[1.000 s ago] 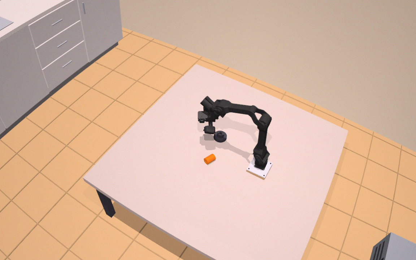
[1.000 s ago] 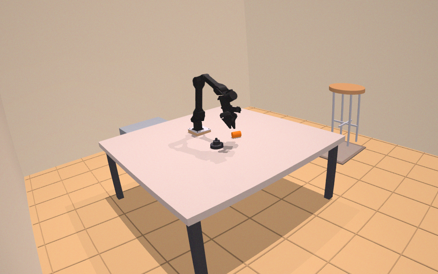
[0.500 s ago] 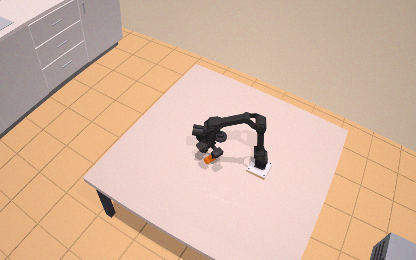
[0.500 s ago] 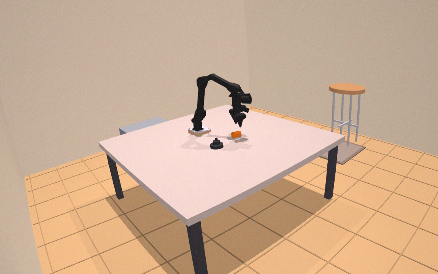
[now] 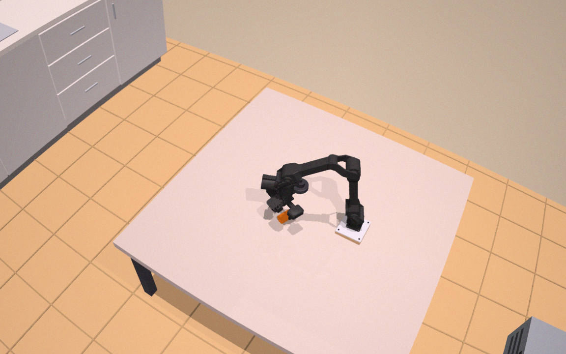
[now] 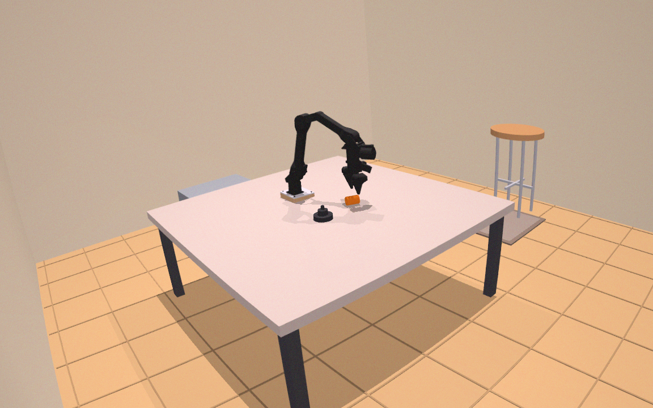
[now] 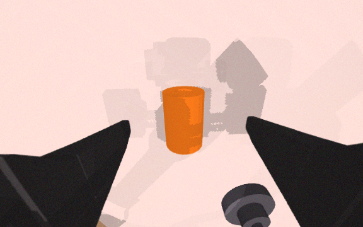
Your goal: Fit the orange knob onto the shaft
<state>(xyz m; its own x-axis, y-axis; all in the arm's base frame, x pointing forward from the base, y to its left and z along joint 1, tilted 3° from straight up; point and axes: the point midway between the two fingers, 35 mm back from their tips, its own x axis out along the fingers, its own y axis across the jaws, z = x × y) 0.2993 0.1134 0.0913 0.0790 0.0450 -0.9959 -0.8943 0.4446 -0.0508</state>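
The orange knob (image 5: 282, 217) (image 6: 351, 199) (image 7: 184, 126) is a plain cylinder lying on its side on the table. In the wrist view its end face with the hole is at the top. My gripper (image 5: 285, 210) (image 6: 355, 190) (image 7: 188, 123) is wide open and points down above the knob, one finger on each side, touching nothing. The dark round pedestal (image 5: 302, 186) (image 6: 322, 217) (image 7: 248, 205) stands upright on the table, partly behind the arm in the top view and low right in the wrist view. Its shaft (image 6: 322, 207) is bare; the flat side cannot be made out.
The white base plate (image 5: 359, 238) (image 6: 288, 195) of the arm is on the same table (image 5: 214, 220) (image 6: 278, 284). The arm arches over from the base to the knob. Arm shadows fall around the knob. A stool (image 6: 516, 131) stands on the floor beyond the table.
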